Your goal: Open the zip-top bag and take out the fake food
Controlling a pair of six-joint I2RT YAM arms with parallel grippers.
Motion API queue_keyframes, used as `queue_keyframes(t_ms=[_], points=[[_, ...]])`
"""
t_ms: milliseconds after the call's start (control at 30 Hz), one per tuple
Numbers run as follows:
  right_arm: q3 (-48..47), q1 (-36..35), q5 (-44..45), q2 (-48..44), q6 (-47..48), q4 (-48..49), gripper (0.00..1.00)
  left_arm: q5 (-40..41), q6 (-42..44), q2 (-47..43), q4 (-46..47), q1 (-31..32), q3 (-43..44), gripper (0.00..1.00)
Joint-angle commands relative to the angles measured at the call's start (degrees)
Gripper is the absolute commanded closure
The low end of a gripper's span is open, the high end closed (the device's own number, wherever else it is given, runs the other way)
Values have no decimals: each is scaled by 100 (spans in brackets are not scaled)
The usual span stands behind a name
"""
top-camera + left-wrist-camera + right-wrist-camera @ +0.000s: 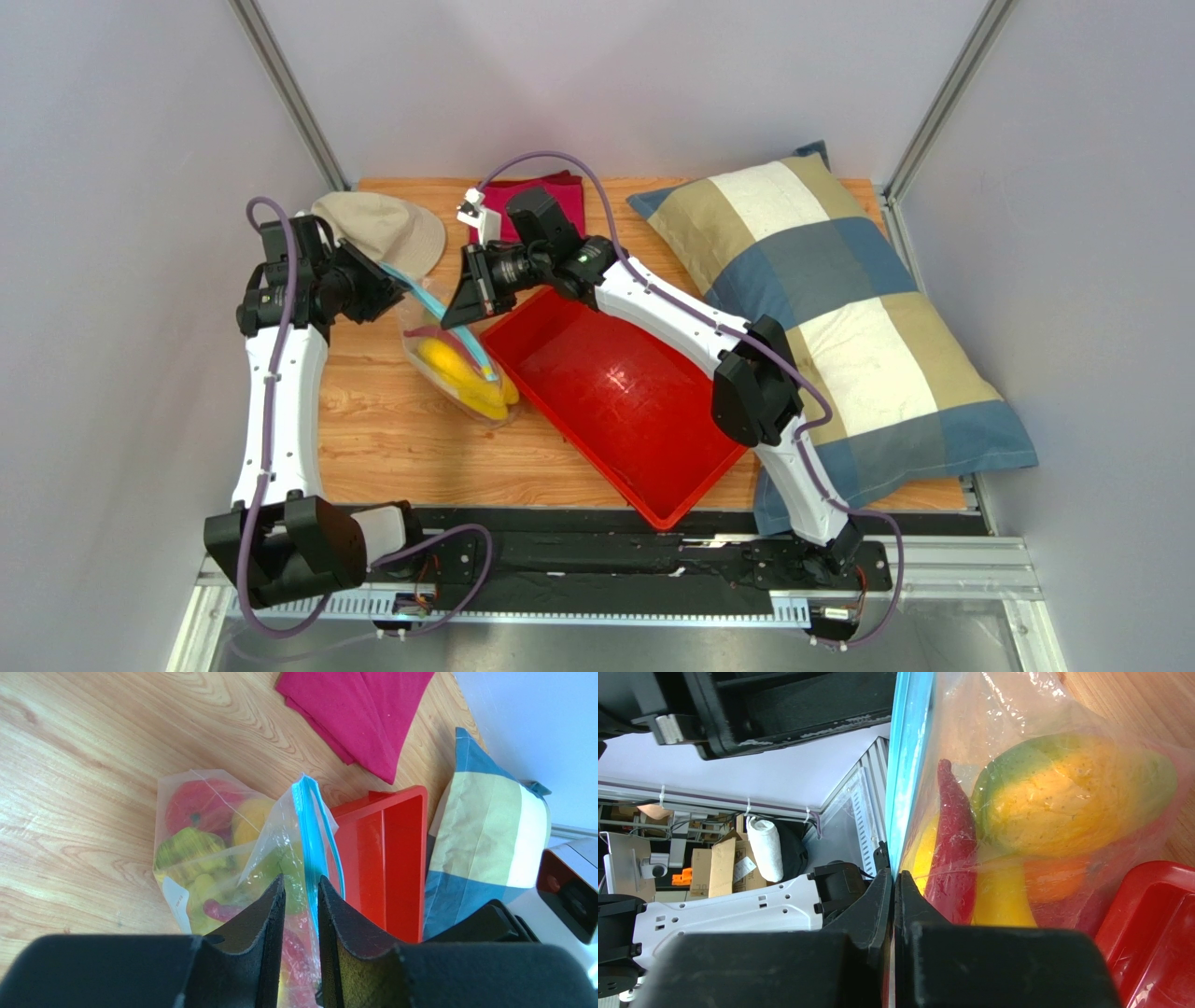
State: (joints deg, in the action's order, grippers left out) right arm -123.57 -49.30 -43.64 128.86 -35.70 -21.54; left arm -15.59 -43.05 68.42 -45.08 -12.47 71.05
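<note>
The zip-top bag [452, 361] lies between both arms, left of the red tray, with its blue zip strip [428, 301] lifted. Fake food shows through the plastic: a yellow banana [466, 370], a green-orange mango [1067, 791], a red chilli [952, 847] and a red apple [200, 805]. My right gripper [894, 873] is shut on the bag's zip edge [910, 756]. My left gripper [300, 878] straddles the mouth of the bag. Its jaws stand a narrow gap apart, with the zip strip [309, 826] and clear film running between them.
A red tray [617, 406] lies just right of the bag. A checked pillow [842, 308] fills the right side of the table. A beige cap [379, 224] and a folded magenta cloth [540, 189] lie at the back edge.
</note>
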Motion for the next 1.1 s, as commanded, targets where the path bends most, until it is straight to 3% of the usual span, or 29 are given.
queue_keyframes(t_ms=[0, 367, 467, 533, 600, 633, 667, 733, 833, 1033, 1067], points=[[8, -1, -224, -317, -95, 414, 100, -206, 121, 127, 289, -19, 67, 69], [8, -10, -242, -317, -68, 335, 100, -629, -2, 373, 711, -10, 6, 62], [-9, -10, -242, -309, -42, 308, 100, -708, 42, 496, 729, -27, -3, 67], [-9, -10, -233, -300, -24, 273, 99, -787, 112, 567, 729, -27, -3, 80], [-18, -10, -172, -300, -33, 221, 91, -883, 182, 619, 720, -27, 14, 92], [-27, -10, -154, -309, -42, 168, 78, -936, 261, 628, 729, -27, 32, 95], [-36, -10, -110, -326, -33, 124, 72, -1067, 340, 646, 729, -19, 50, 100], [-158, -10, 144, -370, 36, -243, 56, -1139, 681, 602, 580, -19, 137, 100], [-386, -27, 373, -414, 203, -656, 42, -981, 1191, 365, 211, -19, 208, 100], [-607, -71, 786, -361, 591, -1440, 37, -1235, 1204, -232, 280, -10, -90, 100], [-624, -80, 813, -361, 634, -1510, 32, -1279, 1106, -303, 289, -10, -161, 100]])
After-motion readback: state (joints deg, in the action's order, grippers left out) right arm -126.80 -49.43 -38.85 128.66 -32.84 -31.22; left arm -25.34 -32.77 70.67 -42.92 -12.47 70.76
